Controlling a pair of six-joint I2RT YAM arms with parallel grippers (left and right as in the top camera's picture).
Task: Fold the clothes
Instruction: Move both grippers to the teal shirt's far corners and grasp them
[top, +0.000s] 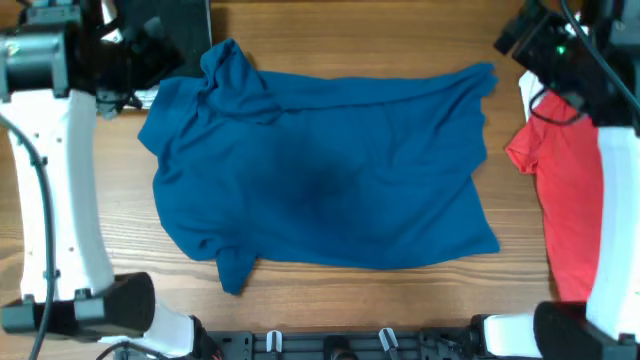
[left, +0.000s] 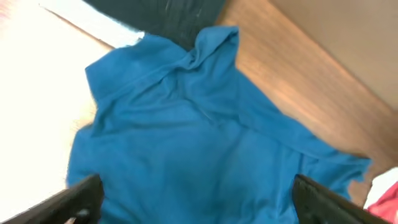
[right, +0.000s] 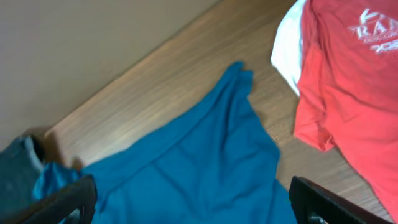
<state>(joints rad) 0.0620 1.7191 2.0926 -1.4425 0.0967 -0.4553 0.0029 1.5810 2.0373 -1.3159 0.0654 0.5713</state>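
Two end effectors are raised over the far corners of the surface (top: 400, 290), and nothing is held by either. In the left wrist view the fingers of the left end effector (left: 198, 202) are spread wide at the frame's lower corners. The right end effector (right: 189, 199) is likewise seen wide apart and empty.

A dark blue short-sleeved shirt (top: 320, 190) is laid out in the middle of the surface, mostly flat. Its long axis runs from the left arm's side to the right arm's side. One bunched, folded-over part (top: 225, 65) lies at the far left corner, just below and ahead of the left end effector. The far right corner (top: 485, 72) of the cloth lies ahead of the right end effector, with bare wood between.

A red T-shirt (top: 565, 200) with white lettering is placed at the right edge. A white garment (right: 287, 50) is tucked partly under it. Both lie apart from the blue shirt.

Folding is judged not yet begun. The far edge is probably best taken by both arms at once, each at its nearer corner.
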